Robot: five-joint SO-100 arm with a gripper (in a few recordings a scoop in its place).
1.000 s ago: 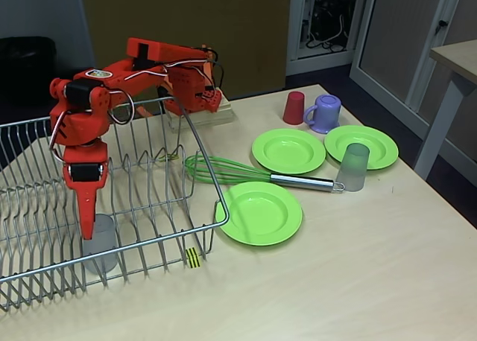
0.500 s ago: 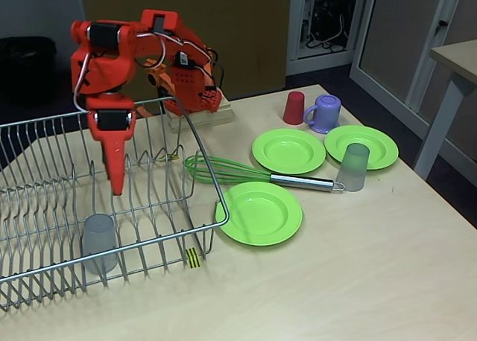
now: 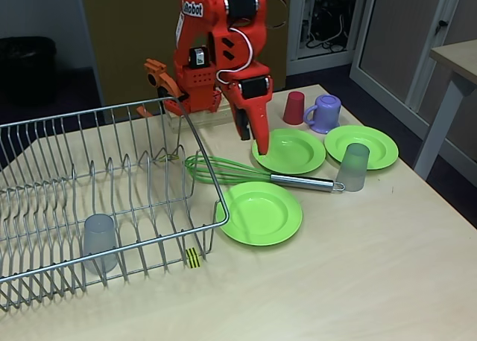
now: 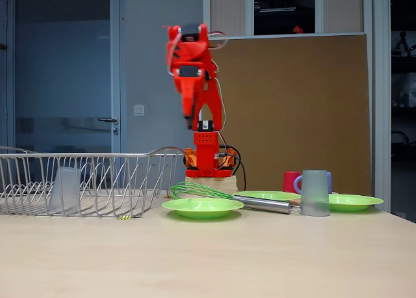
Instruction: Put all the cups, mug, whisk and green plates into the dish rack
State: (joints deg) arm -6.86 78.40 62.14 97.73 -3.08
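Now we note the gripper [image 3: 261,146] has left the dish rack [image 3: 112,199] and swung above the plates, jaws partly open, empty. One grey tumbler [image 3: 99,242] stands racked; the second tumbler [image 3: 353,167], whisk [image 3: 246,171], mug [image 3: 324,112] remain on the table [image 3: 358,281].

A pale wood-look table [image 3: 358,281] carries everything. At its left stands the wire dish rack [image 3: 112,199]. Beside the rack lies one green plate [image 3: 262,212], and two more green plates [image 3: 288,150] [image 3: 376,142] lie farther back. The whisk [image 3: 246,173] lies between them. One frosted tumbler [image 3: 352,167], the red cup [image 3: 294,108] and the lilac mug [image 3: 325,113] stand upside down. The arm's wooden base block [image 4: 209,181] rests at the back.
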